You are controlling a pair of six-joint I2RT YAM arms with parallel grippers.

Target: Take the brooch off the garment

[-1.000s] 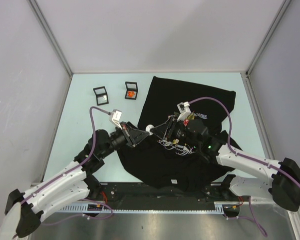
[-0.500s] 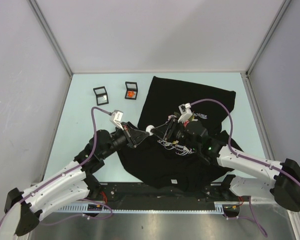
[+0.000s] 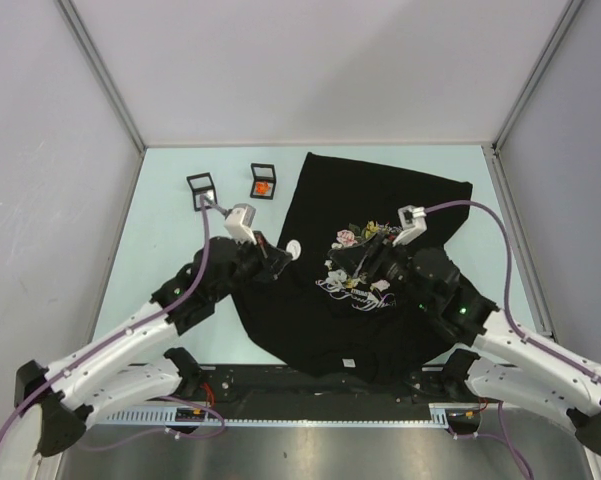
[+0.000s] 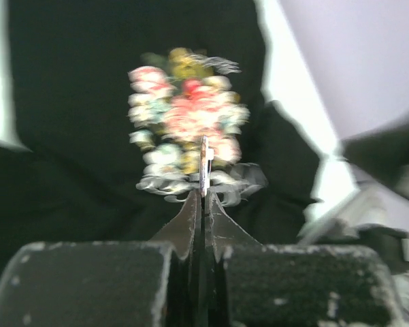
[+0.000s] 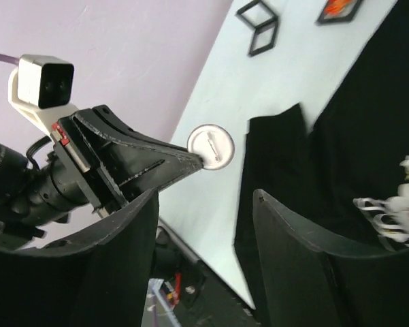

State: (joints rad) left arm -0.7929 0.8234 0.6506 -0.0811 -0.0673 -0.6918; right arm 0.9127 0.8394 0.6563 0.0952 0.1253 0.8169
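Observation:
The black T-shirt [image 3: 380, 200] lies spread on the table, its rose print [image 3: 358, 238] and white lettering showing between the arms. My left gripper [image 3: 288, 252] is shut on the brooch [image 3: 294, 247], a round white disc held clear above the shirt's left edge. In the left wrist view the brooch [image 4: 204, 167] shows edge-on between the shut fingertips, with the blurred print [image 4: 187, 116] beyond. In the right wrist view the brooch [image 5: 211, 146] sits at the tip of the left fingers [image 5: 170, 163]. My right gripper [image 3: 355, 262] is open and empty over the print.
Two small black frames stand on the pale table at the back left: an empty one [image 3: 202, 189] and one with an orange item [image 3: 264, 182]. They also show in the right wrist view, the empty one [image 5: 257, 26]. Walls enclose the table on three sides.
My left gripper has hardly moved and still holds the brooch over the shirt. My right arm has drawn back to the right and its gripper has let go of the brooch.

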